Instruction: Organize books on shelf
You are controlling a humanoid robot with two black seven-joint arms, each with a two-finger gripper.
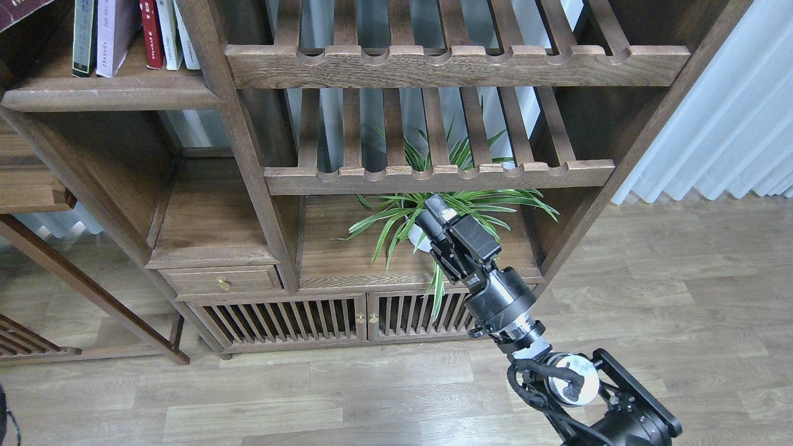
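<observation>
The shelf (111, 96), a solid dark plank with a rounded front edge, is at the upper left. Several books stand on it: a grey-black book with a greenish spine (83, 37), a pale lavender-white paperback (114, 31), a red one (150, 31) and two white ones (176, 31). Only a corner of the maroon book (18, 9) shows at the top left edge, tilted; what holds it is hidden. My right gripper (433, 215) is low in the middle, in front of the plant, far from the books. It is dark and its fingers cannot be told apart. My left gripper is out of view.
Two slatted racks with notched rails (458, 65) fill the upper middle. A potted spider plant (433, 210) stands on the lower board behind my right gripper. A drawer (220, 282) and slatted doors (328, 319) are below. White curtains (731, 124) hang at the right.
</observation>
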